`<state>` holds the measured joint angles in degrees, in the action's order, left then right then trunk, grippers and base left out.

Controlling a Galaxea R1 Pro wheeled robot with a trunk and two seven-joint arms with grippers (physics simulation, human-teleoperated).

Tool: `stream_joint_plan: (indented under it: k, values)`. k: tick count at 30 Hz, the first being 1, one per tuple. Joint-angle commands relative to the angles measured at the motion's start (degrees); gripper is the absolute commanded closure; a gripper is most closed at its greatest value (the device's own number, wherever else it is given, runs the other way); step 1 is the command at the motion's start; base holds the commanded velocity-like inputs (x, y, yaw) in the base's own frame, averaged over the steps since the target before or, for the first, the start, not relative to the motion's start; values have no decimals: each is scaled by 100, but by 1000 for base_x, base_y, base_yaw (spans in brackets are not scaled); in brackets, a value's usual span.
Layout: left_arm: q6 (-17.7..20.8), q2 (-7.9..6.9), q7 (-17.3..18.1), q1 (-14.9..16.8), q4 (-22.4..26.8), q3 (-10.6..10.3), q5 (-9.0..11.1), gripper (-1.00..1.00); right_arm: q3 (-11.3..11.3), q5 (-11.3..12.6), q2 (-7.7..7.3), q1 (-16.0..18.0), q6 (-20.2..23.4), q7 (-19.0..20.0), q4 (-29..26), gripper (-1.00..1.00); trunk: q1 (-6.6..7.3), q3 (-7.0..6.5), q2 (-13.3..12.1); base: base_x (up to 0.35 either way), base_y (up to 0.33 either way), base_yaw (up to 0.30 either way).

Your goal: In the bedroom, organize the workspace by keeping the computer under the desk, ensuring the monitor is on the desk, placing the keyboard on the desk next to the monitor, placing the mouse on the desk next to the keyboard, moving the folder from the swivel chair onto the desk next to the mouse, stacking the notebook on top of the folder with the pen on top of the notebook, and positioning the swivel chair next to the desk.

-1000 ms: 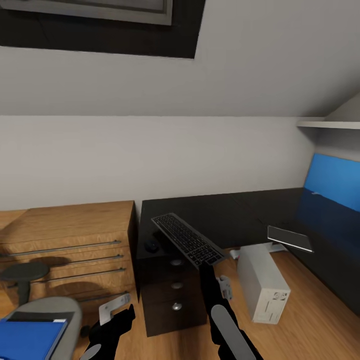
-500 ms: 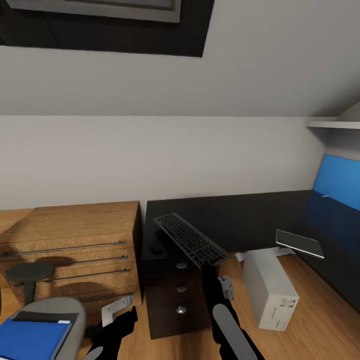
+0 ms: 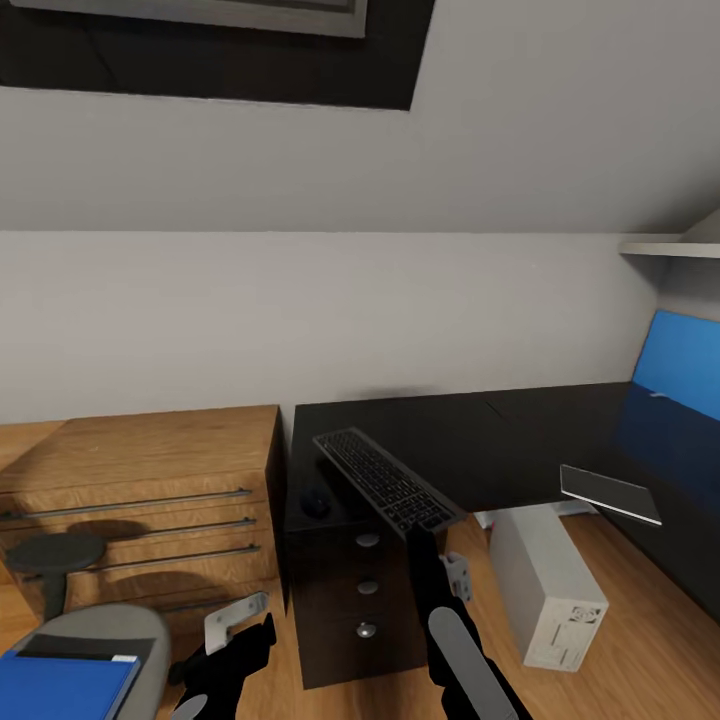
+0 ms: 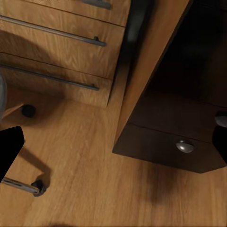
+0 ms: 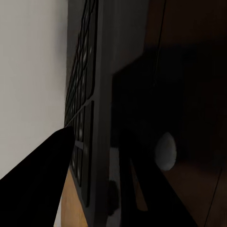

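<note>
Dark keyboard (image 3: 384, 480) clamped in right gripper (image 3: 418, 530), above black desk (image 3: 500, 440) corner

both arms are glossy black. right forearm (image 3: 462, 655) has a long grey oval panel, and a small silver-grey bracket (image 3: 232, 617) sits on the left wrist.

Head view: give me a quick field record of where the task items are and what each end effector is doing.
keyboard: held by the right end effector at its near end, raised at a tilt over the desk's near-left corner
mouse: on the desk, beside the held keyboard
computer: on the floor under the desk edge
notebook: at the desk's front edge
folder: on the swivel chair
left end effector: low beside the chair, holding nothing; open or shut not readable
</note>
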<state>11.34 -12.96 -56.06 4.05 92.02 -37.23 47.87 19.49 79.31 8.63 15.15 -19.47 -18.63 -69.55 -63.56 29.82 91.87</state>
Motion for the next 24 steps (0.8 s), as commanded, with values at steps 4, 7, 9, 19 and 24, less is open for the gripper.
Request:
stream_joint_plan:
  k: [4, 7, 9, 19, 24]
  values:
    - [35, -8, -49, 7, 8, -6, 12, -100, 11, 41, -2, 5, -42, -134, -5, 100, 0, 6, 4, 0, 0, 0]
    - [27, -9, -157, 7, 8, -11, 12, -100, 15, 41, -2, 5, -47, -214, -5, 100, 0, 6, 4, 0, 0, 0]
    - [27, -7, -163, 8, 8, -12, 12, -100, 18, 41, -2, 5, -48, -217, -5, 100, 0, 6, 4, 0, 0, 0]
    - [27, -5, -169, 8, 8, -17, 12, -100, 12, 41, -2, 5, -31, -229, -10, 100, 0, 6, 4, 0, 0, 0]
    - [27, -5, -169, 8, 8, -14, 12, -100, 13, 34, -2, 5, -30, -229, -7, -100, 0, 6, 4, 0, 0, 0]
